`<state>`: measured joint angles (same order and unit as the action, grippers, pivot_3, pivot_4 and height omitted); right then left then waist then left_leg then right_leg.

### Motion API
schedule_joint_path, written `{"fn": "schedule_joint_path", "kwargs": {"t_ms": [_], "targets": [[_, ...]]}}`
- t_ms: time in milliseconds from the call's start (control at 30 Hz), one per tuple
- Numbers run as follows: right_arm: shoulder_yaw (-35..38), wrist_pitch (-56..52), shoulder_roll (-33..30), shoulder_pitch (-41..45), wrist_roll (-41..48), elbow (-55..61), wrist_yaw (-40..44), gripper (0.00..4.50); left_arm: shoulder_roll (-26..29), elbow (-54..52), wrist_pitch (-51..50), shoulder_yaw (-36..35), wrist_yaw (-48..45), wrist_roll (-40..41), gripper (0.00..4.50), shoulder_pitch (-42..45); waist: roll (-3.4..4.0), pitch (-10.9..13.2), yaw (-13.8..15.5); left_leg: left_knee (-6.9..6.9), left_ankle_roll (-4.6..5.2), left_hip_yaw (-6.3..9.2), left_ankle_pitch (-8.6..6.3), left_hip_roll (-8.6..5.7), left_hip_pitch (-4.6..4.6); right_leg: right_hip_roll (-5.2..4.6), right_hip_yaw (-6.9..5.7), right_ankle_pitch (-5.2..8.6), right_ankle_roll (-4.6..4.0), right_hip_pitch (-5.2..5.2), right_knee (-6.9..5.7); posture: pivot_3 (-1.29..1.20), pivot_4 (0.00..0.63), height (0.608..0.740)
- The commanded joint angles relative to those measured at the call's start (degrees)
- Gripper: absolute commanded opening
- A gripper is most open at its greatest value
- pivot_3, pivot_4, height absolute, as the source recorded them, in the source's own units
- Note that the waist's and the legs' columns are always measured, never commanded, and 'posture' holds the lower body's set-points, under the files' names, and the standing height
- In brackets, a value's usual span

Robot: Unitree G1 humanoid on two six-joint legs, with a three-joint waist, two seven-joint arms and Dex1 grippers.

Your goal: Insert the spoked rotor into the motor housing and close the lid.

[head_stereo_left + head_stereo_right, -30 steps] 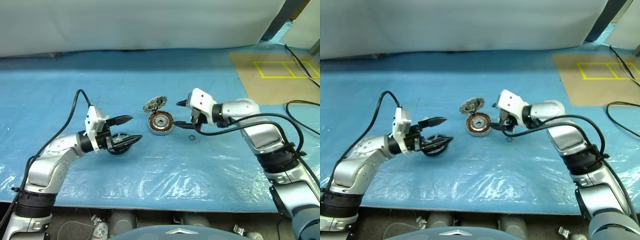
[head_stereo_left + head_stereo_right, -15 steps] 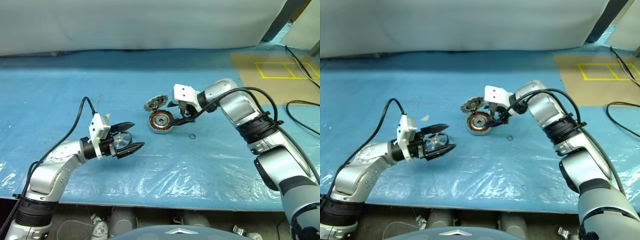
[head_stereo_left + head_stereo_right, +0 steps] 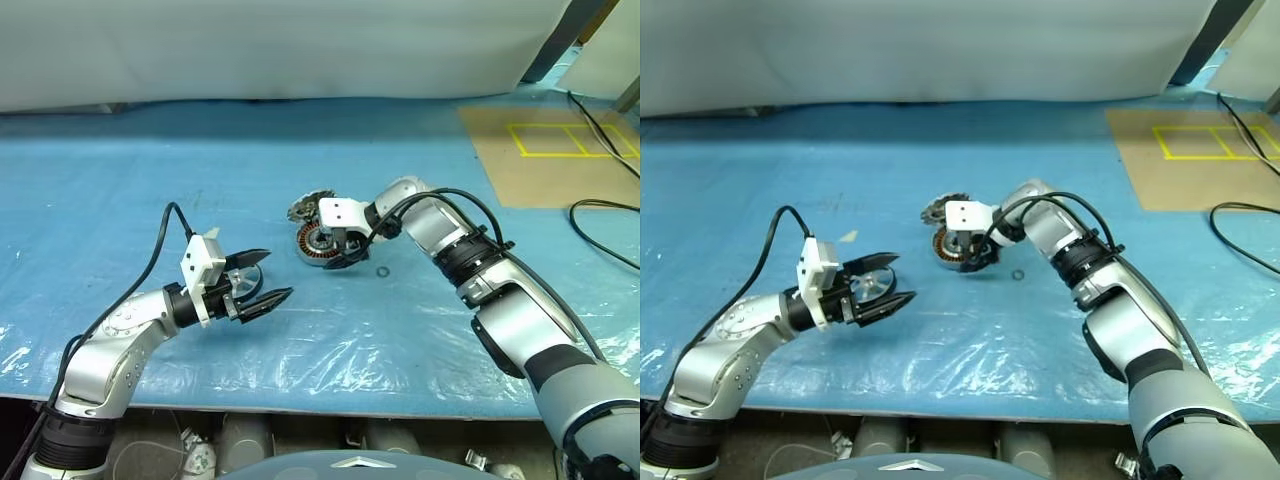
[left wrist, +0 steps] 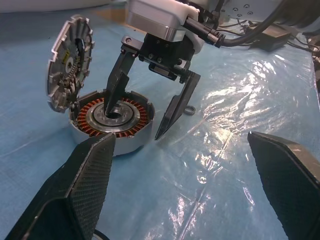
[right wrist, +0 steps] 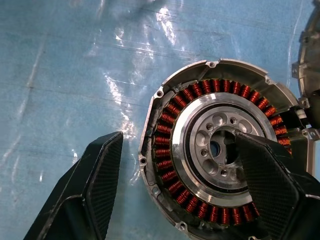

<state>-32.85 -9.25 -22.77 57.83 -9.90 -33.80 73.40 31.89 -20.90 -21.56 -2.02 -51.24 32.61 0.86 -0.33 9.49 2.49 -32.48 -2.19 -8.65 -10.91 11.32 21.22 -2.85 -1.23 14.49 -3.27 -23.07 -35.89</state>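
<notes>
The motor housing (image 3: 320, 244) sits mid-table, copper windings around a silver centre. Its lid (image 3: 308, 207) stands raised at the far edge, ridged inner face showing (image 4: 67, 60). My right gripper (image 3: 338, 256) is open and points down over the housing (image 5: 210, 150). One finger (image 4: 114, 90) reaches into the silver centre and the other finger (image 4: 175, 107) hangs outside the wall. The spoked rotor (image 3: 868, 288) lies on the table to the left, below the open fingers of my left gripper (image 3: 277, 274). I cannot tell whether they touch it.
A tiny dark ring (image 3: 384, 271) lies just right of the housing. A brown board with yellow tape (image 3: 545, 150) covers the back right, and black cables (image 3: 600, 215) trail near it. Crinkled clear plastic (image 3: 400, 340) covers the blue tabletop.
My right gripper swung left and down from beside the housing to over it, one finger now in its centre. My left gripper sank slightly above the rotor. Housing, lid and ring stayed put.
</notes>
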Motion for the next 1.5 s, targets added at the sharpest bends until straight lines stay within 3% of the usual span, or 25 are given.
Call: {"fn": "schedule_joint_path", "kwargs": {"t_ms": [33, 233, 367, 467, 500, 633, 800, 967, 1200, 1367, 1500], "targets": [[-0.54, 1.56, 0.59, 0.48, -2.03, -0.47, 0.50, 3.80, 1.29, 1.61, 2.33, -2.81, -2.67, 0.85, 4.48, -0.70, 0.00, 0.00, -0.02, -0.01, 0.01, 0.00, 0.00, 0.00, -0.01, 0.00, 0.00, 0.00, 0.00, 0.00, -0.01, 0.00, 0.150, 0.740], [-1.52, 2.38, 0.12, -0.82, -4.37, 2.15, 2.67, 3.80, 0.34, 5.30, 5.70, -2.35, -4.53, -0.64, 4.48, -0.41, 0.00, 0.00, 0.02, -0.09, 0.02, 0.00, 0.00, 0.10, -0.01, 0.10, 0.00, -0.03, -0.05, 0.03, -0.02, 0.00, 0.150, 0.740], [-2.46, 1.54, -0.31, -2.00, -6.34, 5.79, 3.67, 2.90, -1.28, 7.04, 7.24, -0.45, -4.36, -2.16, 4.50, 0.73, 0.00, 0.00, 0.11, -0.11, 0.02, -0.01, 0.00, 0.15, -0.01, 0.14, 0.00, -0.04, -0.07, 0.03, -0.02, 0.00, 0.150, 0.740], [-2.95, -0.89, -0.01, -2.54, -8.37, 8.20, 2.57, 1.91, -2.09, 8.57, 8.20, 0.20, -4.66, -2.82, 4.50, 1.65, -0.01, -0.01, 0.08, -0.10, 0.02, -0.01, 0.00, 0.15, -0.02, 0.15, 0.00, -0.04, -0.06, 0.05, -0.01, 0.00, 0.150, 0.740], [-2.83, -2.40, 0.33, -2.43, -8.72, 8.91, 2.32, 1.87, -2.35, 9.10, 8.49, 0.26, -4.75, -2.92, 4.50, 1.90, -0.01, -0.01, -0.06, -0.10, 0.02, -0.01, 0.00, 0.17, -0.04, 0.16, 0.00, -0.04, -0.06, 0.06, -0.02, 0.00, 0.150, 0.740], [-2.01, -8.56, 1.45, -1.69, -9.81, 11.88, 1.63, 1.87, -3.46, 9.14, 9.21, 1.07, -4.24, -3.56, 4.50, 1.67, -0.01, -0.01, -0.11, -0.10, 0.01, -0.02, 0.00, 0.30, -0.08, 0.29, 0.01, -0.07, -0.13, 0.06, -0.03, 0.00, 0.150, 0.740], [-2.07, -20.65, 0.32, -2.41, -8.70, 20.76, 6.71, 1.87, -5.00, 2.78, 7.12, 2.98, -0.63, -3.83, 4.50, -1.24, -0.01, -0.01, 0.06, -0.11, -0.01, -0.02, -0.01, 0.30, -0.02, 0.29, 0.01, -0.09, -0.14, 0.05, 0.02, 0.00, 0.150, 0.740], [-4.30, -35.42, -1.86, -3.45, -7.42, 31.43, 12.07, 1.87, -5.44, -4.06, 2.76, 4.70, 4.03, -3.15, 4.50, -2.59, 0.00, 0.00, 0.23, -0.09, -0.02, 0.00, -0.01, 0.35, -0.02, 0.34, -0.02, -0.09, -0.14, 0.05, 0.01, 0.00, 0.150, 0.740], [-8.22, -48.99, -3.04, -3.66, -4.34, 40.59, 11.85, 1.87, -5.18, -6.83, 0.73, 5.14, 5.64, -2.18, 4.50, -3.82, 0.03, 0.02, 0.05, -0.09, -0.19, -0.01, -0.10, 0.42, -0.09, 0.42, 0.01, -0.10, -0.15, 0.06, 0.00, 0.00, 0.150, 0.740], [-10.21, -54.21, -2.47, -2.71, -1.86, 42.08, 8.60, 1.87, -5.14, -4.03, 1.57, 5.66, 4.26, -2.39, 4.50, -2.42, 0.04, 0.01, 0.07, -0.11, -0.21, -0.01, -0.11, 0.40, -0.16, 0.43, 0.08, -0.11, -0.16, 0.09, 0.00, 0.00, 0.150, 0.740], [-11.72, -52.25, -2.31, -3.33, -1.44, 40.64, 4.71, 1.87, -4.93, -2.91, 2.26, 5.46, 3.34, -2.35, 4.50, -2.18, 0.04, 0.01, 0.03, -0.12, -0.22, -0.03, -0.11, 0.40, -0.21, 0.44, 0.11, -0.11, -0.16, 0.12, -0.01, 0.00, 0.150, 0.740]]}}
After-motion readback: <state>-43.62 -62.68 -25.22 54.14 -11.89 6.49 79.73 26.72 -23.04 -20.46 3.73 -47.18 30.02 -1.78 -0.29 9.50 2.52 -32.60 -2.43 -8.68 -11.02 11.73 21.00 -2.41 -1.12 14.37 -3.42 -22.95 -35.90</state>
